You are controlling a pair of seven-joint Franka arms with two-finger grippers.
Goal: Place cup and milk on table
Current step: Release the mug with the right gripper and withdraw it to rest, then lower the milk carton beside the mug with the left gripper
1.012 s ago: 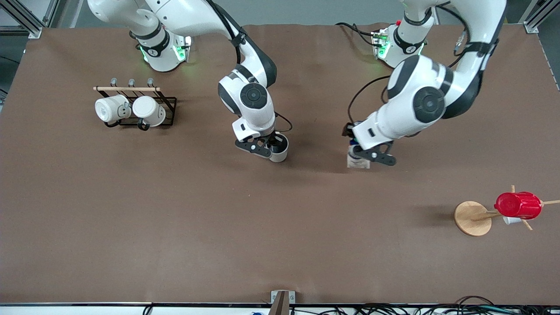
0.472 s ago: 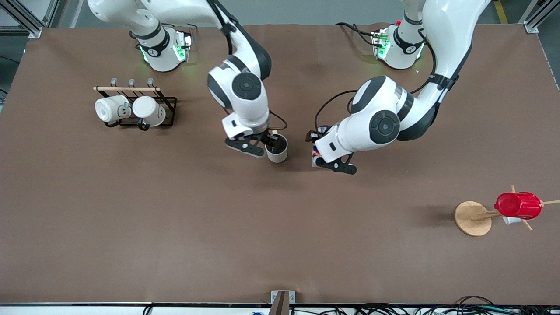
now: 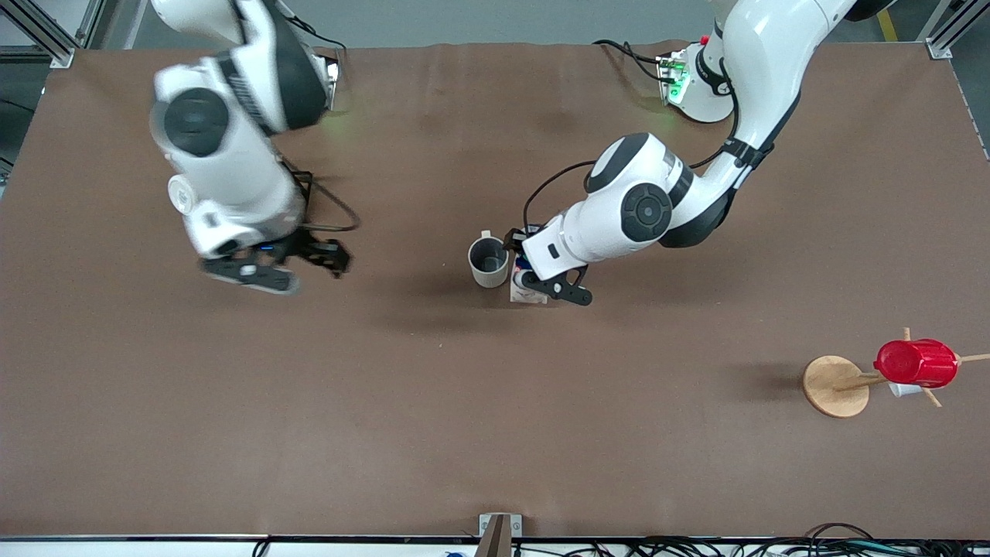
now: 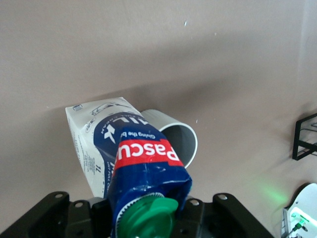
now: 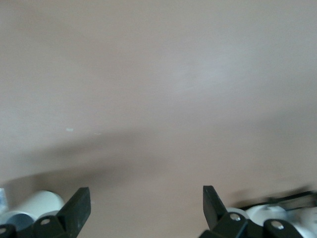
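One cup (image 3: 489, 261); one milk carton (image 3: 526, 288); at least two white mugs (image 3: 182, 193) visible; one red cup (image 3: 916, 363).

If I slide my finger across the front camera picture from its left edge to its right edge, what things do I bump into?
Right gripper → cup → milk, held by the left gripper → wooden stand → red cup. The mug rack is left out; the right arm hides most of it.

front cam: high, across desk (image 3: 495, 433), faces both arm bases, wide | L wrist cam: close, looks down past jaws at milk (image 4: 130, 163) + cup (image 4: 178, 141) | R wrist cam: close, over bare desk | shared: cup (image 3: 489, 261), milk (image 3: 524, 288) in front + L wrist
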